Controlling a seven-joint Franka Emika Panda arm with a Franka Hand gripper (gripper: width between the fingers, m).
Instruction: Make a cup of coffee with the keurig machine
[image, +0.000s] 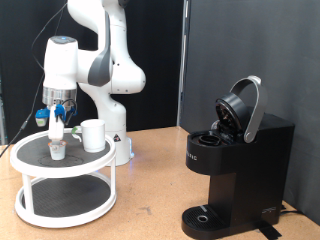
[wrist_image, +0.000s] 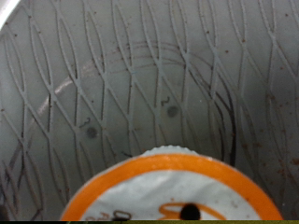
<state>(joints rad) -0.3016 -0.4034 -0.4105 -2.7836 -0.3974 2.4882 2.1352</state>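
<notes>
The keurig machine (image: 240, 165) stands at the exterior view's right with its rounded lid (image: 243, 108) tipped up and open. The cup (image: 93, 134), a white mug, stands on the top tier of a round white stand (image: 100, 159) at the left. Beside it, further left, a small white pod (image: 58, 150) stands on the same tier. My gripper (image: 58, 135) points down directly above the pod, its fingertips at the pod's top. The wrist view shows the pod (wrist_image: 173, 191) close below, orange-rimmed with a foil top, on the grey ribbed mat (wrist_image: 140, 84). No fingers show there.
The stand has a lower tier (image: 60, 205) under the top one. The machine's round drip base (image: 205, 216) has nothing on it. Bare brown tabletop (image: 150, 190) lies between stand and machine. A black panel stands behind the machine.
</notes>
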